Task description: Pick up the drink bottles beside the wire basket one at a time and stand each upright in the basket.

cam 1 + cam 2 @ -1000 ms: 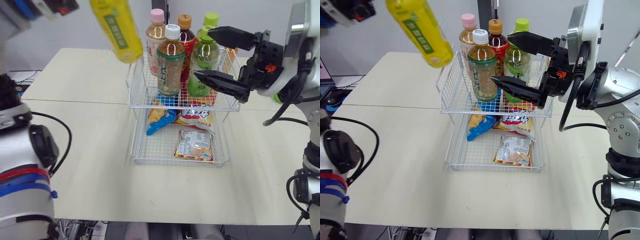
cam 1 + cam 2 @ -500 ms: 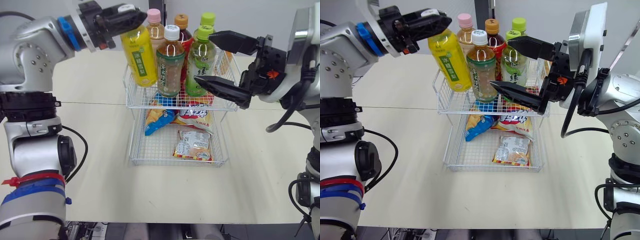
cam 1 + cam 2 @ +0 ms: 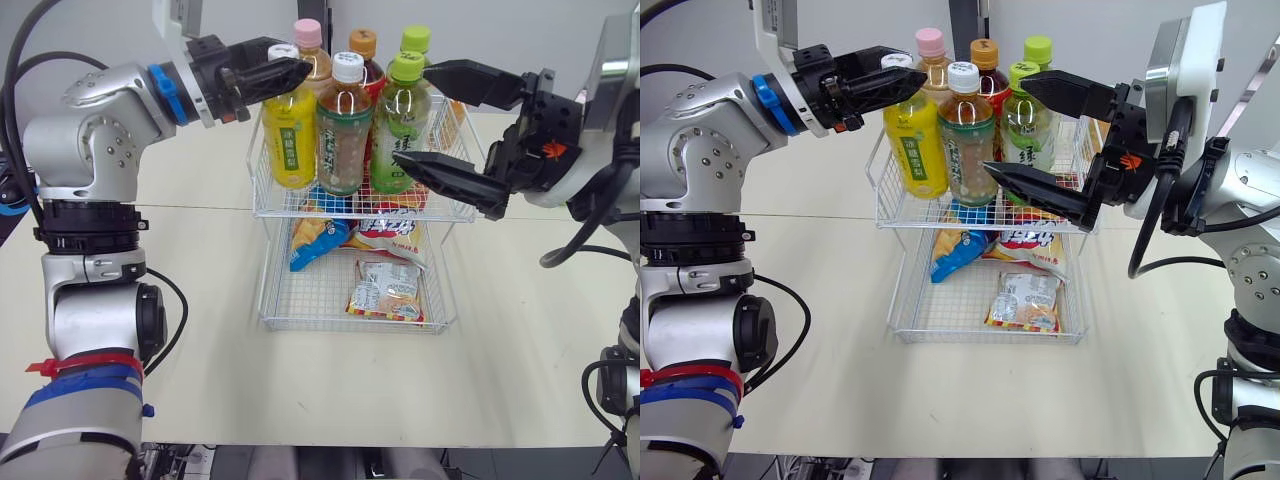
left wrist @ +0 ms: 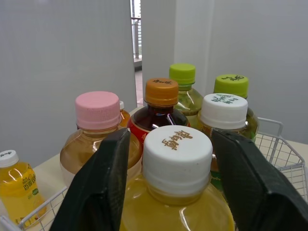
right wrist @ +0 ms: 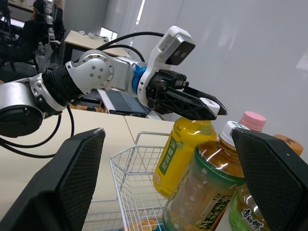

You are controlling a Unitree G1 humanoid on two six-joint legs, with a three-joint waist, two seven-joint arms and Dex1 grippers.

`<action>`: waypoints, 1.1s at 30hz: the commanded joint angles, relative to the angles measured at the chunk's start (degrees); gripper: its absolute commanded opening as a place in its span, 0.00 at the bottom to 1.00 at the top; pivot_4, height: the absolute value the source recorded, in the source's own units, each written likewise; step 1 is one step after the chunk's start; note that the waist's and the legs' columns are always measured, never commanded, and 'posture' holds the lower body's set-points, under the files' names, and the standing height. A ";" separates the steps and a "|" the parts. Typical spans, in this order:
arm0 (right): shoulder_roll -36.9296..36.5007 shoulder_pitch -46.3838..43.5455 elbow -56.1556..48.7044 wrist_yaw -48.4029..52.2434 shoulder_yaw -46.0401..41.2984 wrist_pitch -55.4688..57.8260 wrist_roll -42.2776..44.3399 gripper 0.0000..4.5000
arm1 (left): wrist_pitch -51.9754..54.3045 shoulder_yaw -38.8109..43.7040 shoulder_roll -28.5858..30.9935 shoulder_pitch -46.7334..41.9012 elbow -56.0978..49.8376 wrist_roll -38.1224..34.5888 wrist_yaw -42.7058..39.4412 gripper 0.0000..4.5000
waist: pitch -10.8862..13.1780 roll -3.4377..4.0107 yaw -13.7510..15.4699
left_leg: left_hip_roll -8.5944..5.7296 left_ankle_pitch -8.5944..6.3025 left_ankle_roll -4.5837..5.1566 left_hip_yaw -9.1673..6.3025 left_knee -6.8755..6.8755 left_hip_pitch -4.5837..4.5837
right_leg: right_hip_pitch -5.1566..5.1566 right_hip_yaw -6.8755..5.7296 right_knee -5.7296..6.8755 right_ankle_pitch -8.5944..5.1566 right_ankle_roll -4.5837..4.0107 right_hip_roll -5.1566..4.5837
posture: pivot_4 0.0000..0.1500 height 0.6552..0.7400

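The two-tier wire basket (image 3: 268, 205) stands mid-table, with several capped drink bottles upright in its top tier. A yellow bottle (image 3: 291, 140) with a white cap (image 4: 177, 153) stands upright at that tier's front left corner. My left gripper (image 3: 283, 72) is opening around its cap and neck from the left, one finger (image 4: 103, 187) on each side. A white-capped tea bottle (image 3: 342, 125) and a green-capped bottle (image 3: 400, 125) stand right beside it. My right gripper (image 3: 1006, 126) hangs wide open in front of the basket's right side, holding nothing.
Snack bags (image 3: 388, 290) lie in the basket's lower tier (image 3: 300, 310). The pale table (image 3: 180, 300) spreads left and front of the basket. A small yellow bottle (image 4: 15, 185) stands behind the basket. A laptop (image 5: 122, 102) sits on a far desk.
My left arm brought the yellow bottle down from a tilt above the basket's left side to upright in the top tier. The right gripper stayed open and almost still.
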 commanded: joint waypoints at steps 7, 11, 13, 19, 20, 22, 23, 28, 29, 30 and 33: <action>-1.37 -0.75 1.17 0.36 -1.28 -1.30 -1.36 1.00 | 0.23 6.52 7.89 1.68 -2.60 -1.82 -0.94 0.99 | -0.01 0.01 -0.09 | 0.02 0.00 0.00 0.01 0.00 0.02 | 0.00 0.01 0.01 0.00 0.00 0.01 | 1.00 1.00; -4.89 -5.38 7.69 1.93 -1.72 0.42 -2.93 1.00 | -1.70 11.53 13.00 3.85 0.04 -0.50 1.69 0.99 | 0.00 0.02 -0.11 | 0.02 0.00 0.00 0.00 0.01 0.02 | 0.00 0.00 0.03 0.00 0.00 0.01 | 1.00 1.00; -8.17 -5.42 10.90 4.10 -3.67 0.62 -3.41 1.00 | -3.09 13.79 14.53 5.56 0.95 0.07 3.24 0.99 | 0.01 0.05 -0.02 | 0.01 0.00 0.00 0.07 0.02 0.03 | -0.04 0.04 0.05 0.00 0.00 -0.01 | 1.00 1.00; -14.42 -0.24 19.90 9.34 -10.16 -4.25 -7.08 1.00 | -11.24 16.44 15.50 15.26 3.65 3.88 6.15 0.99 | -0.01 0.05 0.51 | -0.02 -0.01 0.01 0.08 0.02 0.03 | 0.05 0.01 -0.05 0.00 0.00 -0.07 | 1.00 1.00; -15.23 1.09 21.83 10.28 -10.97 -5.78 -8.36 1.00 | -12.62 16.62 15.49 17.00 4.20 4.49 6.32 0.99 | -0.01 0.04 0.48 | -0.01 -0.01 0.01 0.08 0.03 0.03 | 0.05 0.01 -0.04 0.01 0.01 -0.08 | 1.00 1.00; -16.58 4.65 25.85 11.95 -12.66 -8.73 -11.10 1.00 | -15.58 17.53 15.19 20.54 5.84 5.33 6.84 0.99 | -0.01 0.04 0.43 | 0.00 -0.01 0.01 0.09 0.04 0.03 | 0.05 0.02 -0.03 0.01 0.01 -0.07 | 1.00 1.00; -16.70 6.74 28.14 12.31 -13.97 -10.15 -12.17 1.00 | -17.10 18.04 14.98 22.71 6.71 5.73 7.06 0.99 | -0.03 0.03 0.38 | 0.01 -0.01 0.01 0.10 0.04 0.03 | 0.03 0.02 -0.02 0.01 0.01 -0.07 | 1.00 1.00; -15.15 18.83 38.87 12.36 -16.64 -21.88 -20.71 1.00 | -24.28 18.47 11.72 34.38 8.21 7.62 8.32 0.99 | -0.08 0.07 0.19 | 0.01 -0.01 0.01 0.15 0.01 0.07 | 0.02 0.07 0.00 0.01 0.00 -0.07 | 1.00 1.00; -14.19 21.54 40.99 11.79 -16.32 -25.19 -22.99 1.00 | -25.92 18.48 10.52 36.81 8.18 8.08 9.08 0.99 | -0.09 0.08 0.19 | 0.01 -0.01 0.01 0.17 0.01 0.09 | 0.03 0.09 0.01 0.01 0.00 -0.07 | 1.00 1.00; -12.66 23.82 42.64 11.14 -16.03 -27.70 -24.34 1.00 | -27.40 18.41 9.21 39.03 7.84 8.71 10.38 0.99 | -0.11 0.07 0.18 | 0.01 -0.01 0.01 0.18 0.02 0.11 | 0.05 0.10 0.02 0.01 0.00 -0.07 | 1.00 1.00; -7.36 27.29 46.58 7.83 -15.87 -32.86 -26.37 1.00 | -29.11 17.76 5.12 44.16 4.14 10.39 15.39 0.99 | -0.12 0.06 0.03 | 0.02 -0.01 0.01 0.18 0.02 0.14 | 0.07 0.11 0.03 0.02 0.00 -0.06 | 1.00 1.00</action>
